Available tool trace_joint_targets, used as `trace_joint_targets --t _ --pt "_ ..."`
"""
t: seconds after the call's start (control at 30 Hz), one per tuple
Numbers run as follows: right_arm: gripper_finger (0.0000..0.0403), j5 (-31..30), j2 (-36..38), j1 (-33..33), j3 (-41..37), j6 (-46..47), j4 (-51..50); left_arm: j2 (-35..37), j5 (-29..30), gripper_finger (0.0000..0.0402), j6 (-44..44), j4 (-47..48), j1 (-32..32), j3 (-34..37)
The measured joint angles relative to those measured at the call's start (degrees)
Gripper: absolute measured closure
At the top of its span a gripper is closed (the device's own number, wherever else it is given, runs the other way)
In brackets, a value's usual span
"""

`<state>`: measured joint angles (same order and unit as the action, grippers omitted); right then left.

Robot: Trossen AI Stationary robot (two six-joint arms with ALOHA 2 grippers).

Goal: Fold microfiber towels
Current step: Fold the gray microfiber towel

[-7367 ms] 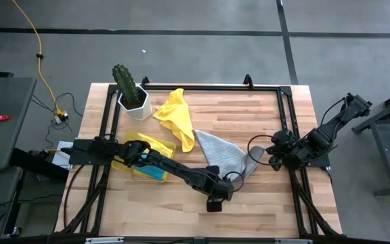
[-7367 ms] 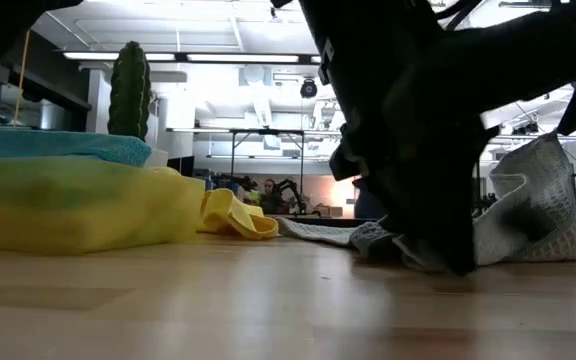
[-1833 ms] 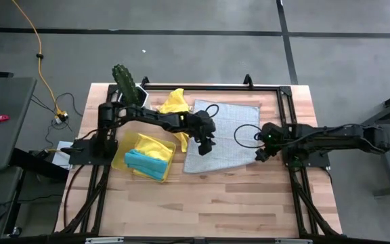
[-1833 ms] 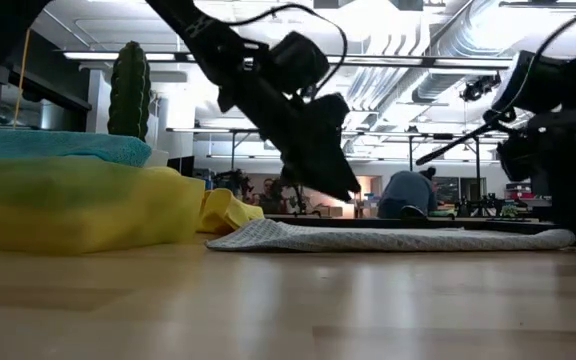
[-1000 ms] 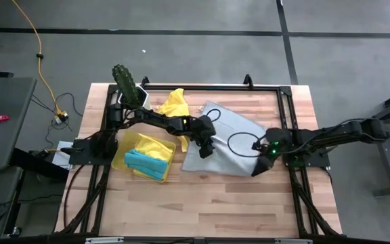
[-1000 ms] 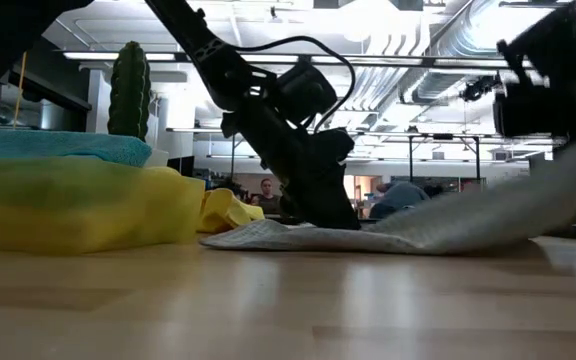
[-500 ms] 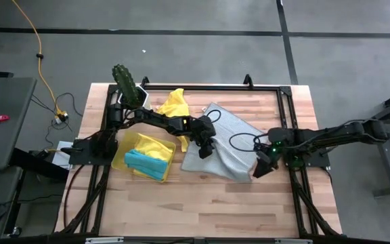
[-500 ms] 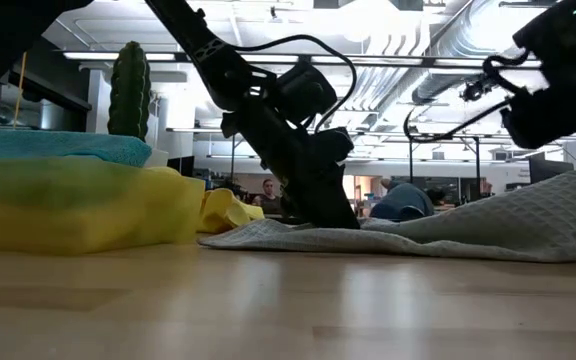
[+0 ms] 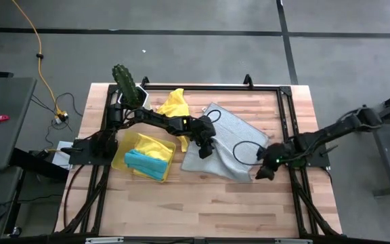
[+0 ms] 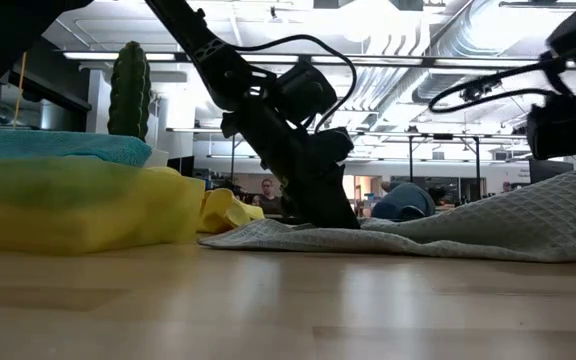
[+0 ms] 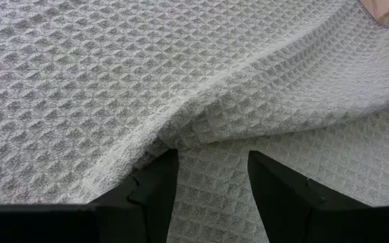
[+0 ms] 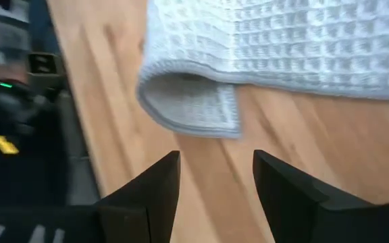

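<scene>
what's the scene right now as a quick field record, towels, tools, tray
grey towel: lying on the table, partly doubled over, one corner curled
left tool: open, pressing down on the grey towel near its left edge
right tool: open, empty, just off the towel's curled right corner
yellow towel: crumpled beside the cactus
tray: holds yellow and blue towels
table: wooden

The grey towel (image 11: 181, 74) is matt waffle-weave cloth with a stitched hem. The tabletop (image 9: 202, 203) is smooth, pale planked wood. The tray (image 9: 119, 157) is translucent yellow plastic.
</scene>
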<state>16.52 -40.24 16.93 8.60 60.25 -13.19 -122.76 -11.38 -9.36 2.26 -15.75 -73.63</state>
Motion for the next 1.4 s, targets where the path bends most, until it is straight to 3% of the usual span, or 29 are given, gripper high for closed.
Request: trace_joint_targets --t 0.23,0.53,0.87,1.03,1.2,1.4 --pt "0.0226 -13.1 -3.7 10.7 0.0 -2.4 1.0 0.0 0.0 0.0229 -0.1 0.0 0.0 0.0" --pt "0.0226 -22.8 -15.1 17.2 0.5 -1.9 9.6 0.0 0.0 0.0229 -1.0 -0.1 0.0 0.0" --pt "0.0229 -30.4 -32.8 21.0 12.8 -5.3 1.0 0.0 0.0 0.0229 -1.2 -0.6 0.0 0.0" --pt "0.0278 -32.8 -38.5 23.4 17.9 -0.2 -5.0 0.0 0.0 0.0229 -1.1 -0.8 0.0 0.0" --pt "0.0386 -31.7 -40.1 24.5 21.3 9.0 -5.9 0.0 0.0 0.0229 -1.0 -0.8 0.0 0.0" --pt "0.0396 -15.8 -39.2 24.9 20.2 20.0 3.9 0.0 0.0 0.0229 -1.0 -0.9 0.0 0.1"
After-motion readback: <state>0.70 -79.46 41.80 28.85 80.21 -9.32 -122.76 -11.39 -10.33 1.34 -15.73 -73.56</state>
